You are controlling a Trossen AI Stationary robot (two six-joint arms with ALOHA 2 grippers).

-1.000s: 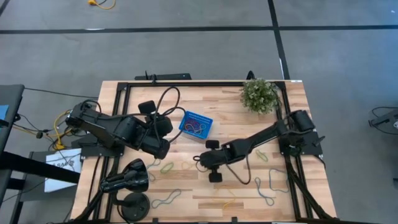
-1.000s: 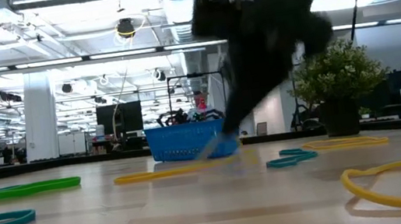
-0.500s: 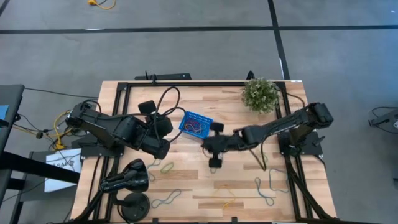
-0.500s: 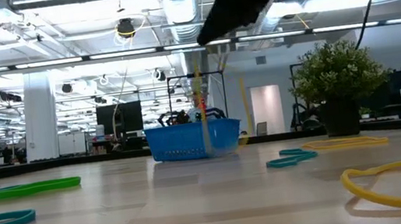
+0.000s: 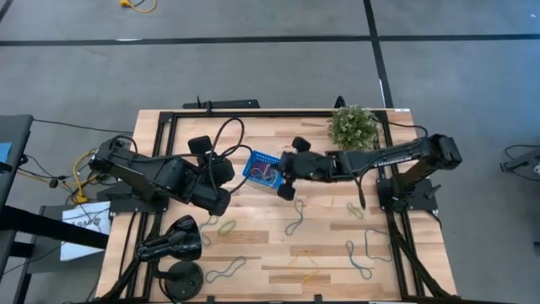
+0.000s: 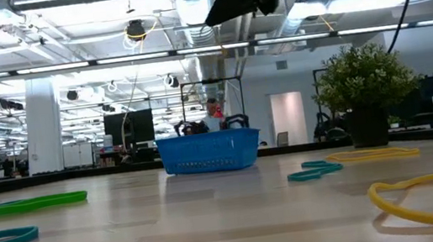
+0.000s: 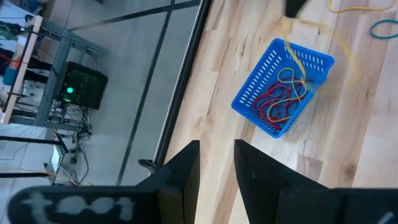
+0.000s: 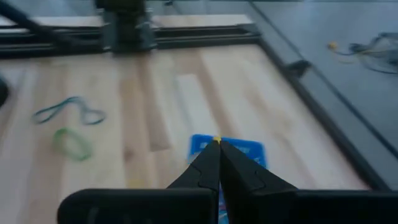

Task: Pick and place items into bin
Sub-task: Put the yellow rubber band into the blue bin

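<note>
In the high view, the right claw (image 5: 279,175) is held over the bin (image 5: 265,169), near the worktop's far edge. In the right wrist view, its fingers are pressed together on a yellow loop (image 8: 217,140) (only a tip shows). In the left wrist view, the left claw (image 7: 216,163) is seen slightly parted, waiting. The loop should be released only when centred above the bin.

Wooden slatted table (image 5: 253,253) bordered by a black metal frame (image 5: 270,112), seen from above on a grey floor. A bushy green potted plant (image 5: 352,128) stands near the table's far right corner; in the low view the plant (image 6: 365,87) sits in a dark pot. A black desk lamp (image 5: 171,245) lies at the near left corner. A cart with a green-lit device (image 7: 78,87) stands beyond the table edge.
</note>
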